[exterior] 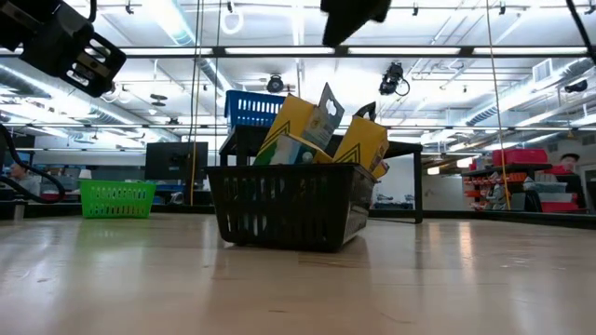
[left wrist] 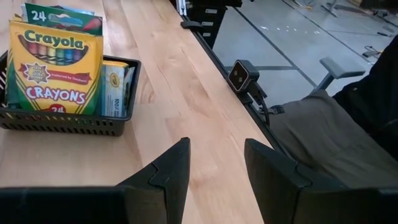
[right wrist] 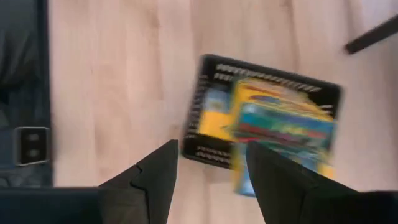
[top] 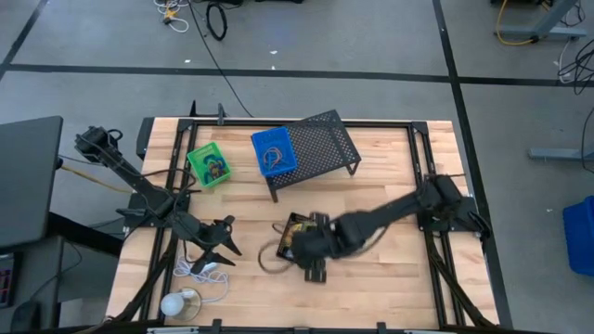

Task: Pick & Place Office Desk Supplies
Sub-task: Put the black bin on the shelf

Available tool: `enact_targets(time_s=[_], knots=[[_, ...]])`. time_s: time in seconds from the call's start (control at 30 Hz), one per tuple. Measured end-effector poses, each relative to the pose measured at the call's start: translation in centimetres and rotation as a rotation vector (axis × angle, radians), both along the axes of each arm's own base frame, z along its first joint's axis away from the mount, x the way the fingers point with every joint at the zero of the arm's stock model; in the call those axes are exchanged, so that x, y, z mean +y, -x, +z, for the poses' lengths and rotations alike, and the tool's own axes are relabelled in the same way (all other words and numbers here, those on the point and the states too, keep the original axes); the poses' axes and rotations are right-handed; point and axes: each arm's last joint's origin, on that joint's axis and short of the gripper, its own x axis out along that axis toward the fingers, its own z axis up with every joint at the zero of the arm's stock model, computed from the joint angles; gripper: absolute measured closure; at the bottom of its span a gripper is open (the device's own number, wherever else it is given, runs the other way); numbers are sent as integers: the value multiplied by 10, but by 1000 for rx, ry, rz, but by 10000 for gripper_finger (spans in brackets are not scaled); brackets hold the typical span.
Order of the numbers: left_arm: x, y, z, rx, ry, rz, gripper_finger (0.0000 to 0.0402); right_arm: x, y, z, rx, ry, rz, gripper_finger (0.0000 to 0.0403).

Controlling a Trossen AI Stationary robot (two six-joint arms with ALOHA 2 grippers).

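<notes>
On the left part of the desk (top: 390, 278), the left gripper (top: 223, 243) hangs near the front edge with its fingers (left wrist: 168, 174) apart and nothing between them; the white coiled cable (top: 200, 271) lies just beside it, and a white round object (top: 174, 303) sits at the front left corner. In the left wrist view the black tray (left wrist: 68, 123) stands ahead of those fingers and off to one side, well clear of them, holding a yellow crayon box (left wrist: 56, 68) upright with another packet (left wrist: 115, 87) beside it. Toward the back edge a green tray (top: 209, 165) sits left of a blue tray (top: 274, 152), which rests on a black mesh stand (top: 320, 148). Near the middle of the front half, the right gripper (top: 316, 269) hovers above the black tray (top: 299, 234). Its fingers (right wrist: 155, 174) are spread and empty, and in the right wrist view the tray (right wrist: 208, 146) with its packets lies below and just beyond the fingertips, not between them. In the low view the tray (exterior: 289, 209) rests flat on the desk, boxes leaning inside.
</notes>
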Motion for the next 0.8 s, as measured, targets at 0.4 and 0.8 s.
enact_targets(time_s=[0.4, 0.8], knots=[[0, -1, 1, -19, -4, 2, 240, 40, -11, -61, 122, -38, 5, 249], [0, 0, 1, -22, -19, -2, 240, 38, -16, -68, 119, -33, 8, 208]])
